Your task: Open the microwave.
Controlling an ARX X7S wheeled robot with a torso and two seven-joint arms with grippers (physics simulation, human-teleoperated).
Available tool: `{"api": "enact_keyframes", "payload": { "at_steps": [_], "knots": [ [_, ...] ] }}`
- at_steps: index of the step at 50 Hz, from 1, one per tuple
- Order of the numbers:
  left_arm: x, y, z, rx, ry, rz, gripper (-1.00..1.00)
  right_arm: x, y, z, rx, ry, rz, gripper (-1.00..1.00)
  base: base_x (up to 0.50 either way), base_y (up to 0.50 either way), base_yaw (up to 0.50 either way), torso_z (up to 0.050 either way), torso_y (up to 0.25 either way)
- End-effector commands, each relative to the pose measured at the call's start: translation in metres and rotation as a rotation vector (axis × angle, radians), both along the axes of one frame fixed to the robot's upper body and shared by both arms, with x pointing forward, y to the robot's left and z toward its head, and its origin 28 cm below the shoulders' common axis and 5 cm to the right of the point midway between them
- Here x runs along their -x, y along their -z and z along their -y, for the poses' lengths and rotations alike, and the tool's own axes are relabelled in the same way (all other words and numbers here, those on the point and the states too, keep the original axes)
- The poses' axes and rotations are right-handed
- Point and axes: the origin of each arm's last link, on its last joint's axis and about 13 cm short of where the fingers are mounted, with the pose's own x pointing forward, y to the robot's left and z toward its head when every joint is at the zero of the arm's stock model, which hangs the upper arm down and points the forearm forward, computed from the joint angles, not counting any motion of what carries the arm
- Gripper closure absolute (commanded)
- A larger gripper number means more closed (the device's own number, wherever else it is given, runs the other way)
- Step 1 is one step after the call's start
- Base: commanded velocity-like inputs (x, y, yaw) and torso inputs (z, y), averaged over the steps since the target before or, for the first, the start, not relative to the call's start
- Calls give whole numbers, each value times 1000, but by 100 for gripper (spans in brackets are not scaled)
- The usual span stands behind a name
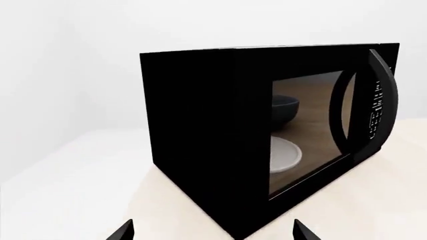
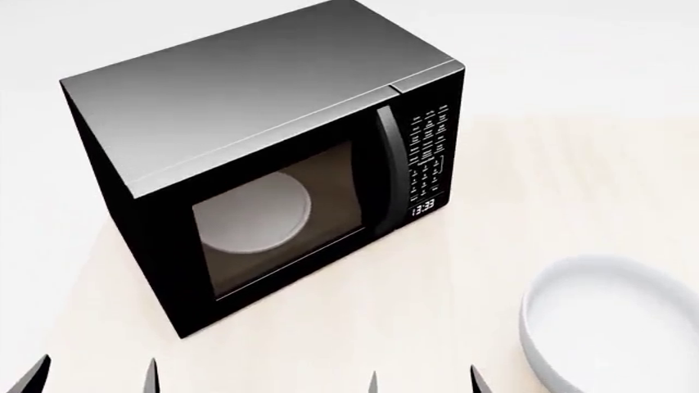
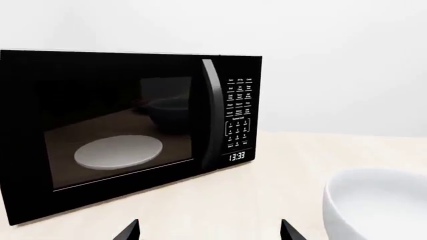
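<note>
On the pale surface (image 2: 459, 295) the microwave (image 2: 262, 155) stands with its door closed, the turntable (image 2: 257, 211) dim behind the glass. Both end effectors, left (image 2: 93, 375) and right (image 2: 424, 381), are released (only fingertips show), well short of it. A white bowl (image 2: 611, 327) is cut off at the frame edge.

The head view looks steeply down from above onto the black box-shaped microwave (image 2: 273, 155). The left wrist view faces its side obliquely, close; the right wrist view faces its glass door at an angle, low. All three share the microwave's front.

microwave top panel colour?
Grey, unlike the black sides of the microwave; the head view shows it best.
</note>
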Motion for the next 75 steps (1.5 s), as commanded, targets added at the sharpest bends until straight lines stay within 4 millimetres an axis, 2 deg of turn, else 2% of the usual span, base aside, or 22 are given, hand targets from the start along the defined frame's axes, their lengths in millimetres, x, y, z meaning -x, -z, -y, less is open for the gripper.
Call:
{"api": "enact_keyframes", "payload": {
  "at_steps": [1, 66, 75],
  "knots": [
    [0, 0, 0, -7, -1, 0, -100, 1, -1, 0, 2, 1, 5, -100, 0, 0, 0, 0, -98],
    [1, -2, -2, 1, -8, 12, -100, 2, -4, -3, -14, -19, 9, -100, 0, 0, 0, 0, -92],
    [1, -3, -1, 5, -2, 11, -100, -17, -27, -1, -37, -32, 29, -100, 0, 0, 0, 0, 0]
  ]
}}
